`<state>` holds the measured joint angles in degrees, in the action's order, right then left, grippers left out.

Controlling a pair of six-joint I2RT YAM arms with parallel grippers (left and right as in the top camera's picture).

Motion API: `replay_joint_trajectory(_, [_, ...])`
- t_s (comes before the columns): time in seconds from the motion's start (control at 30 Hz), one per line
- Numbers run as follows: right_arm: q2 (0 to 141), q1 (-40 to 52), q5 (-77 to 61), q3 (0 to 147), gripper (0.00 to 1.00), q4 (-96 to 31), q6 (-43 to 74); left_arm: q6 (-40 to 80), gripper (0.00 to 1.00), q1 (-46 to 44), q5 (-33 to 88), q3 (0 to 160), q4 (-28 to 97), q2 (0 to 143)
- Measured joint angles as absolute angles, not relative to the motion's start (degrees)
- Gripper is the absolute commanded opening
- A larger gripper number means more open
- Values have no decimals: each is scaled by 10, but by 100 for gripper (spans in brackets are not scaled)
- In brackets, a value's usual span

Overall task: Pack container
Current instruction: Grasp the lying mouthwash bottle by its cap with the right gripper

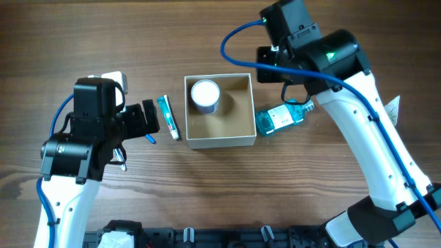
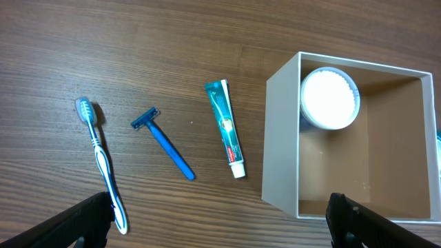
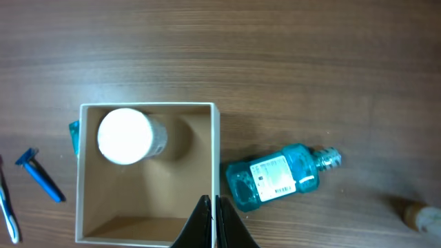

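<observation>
Container [image 1: 220, 144] is sitting open-topped near the middle of the wooden surface [image 1: 207, 200], its white walls framing a tan inside. A white-lidded jar [image 1: 204, 93] is standing upright inside the container, in a corner on its toothpaste side. A toothpaste tube [image 2: 226, 128] is lying just beside the container's outer wall, roughly parallel to it. Beyond the tube, farther from the container, a blue razor [image 2: 162, 142] and then a toothbrush [image 2: 100, 162] are resting apart from each other. On the container's opposite side, a teal mouthwash bottle [image 3: 275, 178] is lying on its side, close against the wall. The left claw [image 2: 219, 198] is hovering over the tube side of the container with its fingers spread wide and gripping nothing. The right claw [image 3: 214, 217] is hanging above the container's bottle-side wall, its fingers pressed together and empty.
</observation>
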<state>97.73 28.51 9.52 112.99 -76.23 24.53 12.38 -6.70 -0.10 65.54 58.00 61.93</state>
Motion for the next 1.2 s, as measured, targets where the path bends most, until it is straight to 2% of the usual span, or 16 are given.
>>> replay_joint_trajectory(0.07, [977, 269, 95, 1130, 6, -770, 258, 124, 100, -67, -1, 655, 581, 619])
replay_joint_trajectory(0.13, [977, 254, 95, 1130, 13, -776, 270, 124, 100, -67, -1, 655, 581, 619])
replay_joint_trajectory(0.2, [977, 240, 95, 1130, 30, -787, 293, 124, 100, -67, -1, 655, 581, 619])
replay_joint_trajectory(0.23, [977, 231, 95, 1130, 44, -791, 302, 124, 100, -67, -1, 655, 581, 619])
replay_joint_trajectory(0.27, [977, 217, 96, 1130, 64, -797, 315, 124, 100, -67, -1, 655, 581, 619])
replay_joint_trajectory(0.37, [977, 178, 97, 1130, 73, -817, 344, 124, 100, -67, -1, 655, 581, 619])
replay_joint_trajectory(0.47, [977, 139, 92, 1129, 78, -823, 360, 124, 100, -67, -1, 655, 581, 619])
replay_joint_trajectory(0.57, [976, 99, 75, 1099, 94, -808, 376, 124, 100, -67, -1, 655, 581, 619])
replay_joint_trajectory(0.73, [978, 48, 24, 953, 97, -728, 404, 124, 100, -67, -1, 655, 582, 619])
replay_joint_trajectory(0.9, [981, 36, -26, 801, 87, -594, 429, 124, 100, -67, -1, 655, 583, 619])
replay_joint_trajectory(1.0, [981, 35, -32, 734, 87, -531, 457, 124, 100, -67, -1, 655, 583, 619])
replay_joint_trajectory(1.2, [1018, 35, -32, 704, 89, -483, 507, 124, 100, -67, -1, 655, 583, 619])
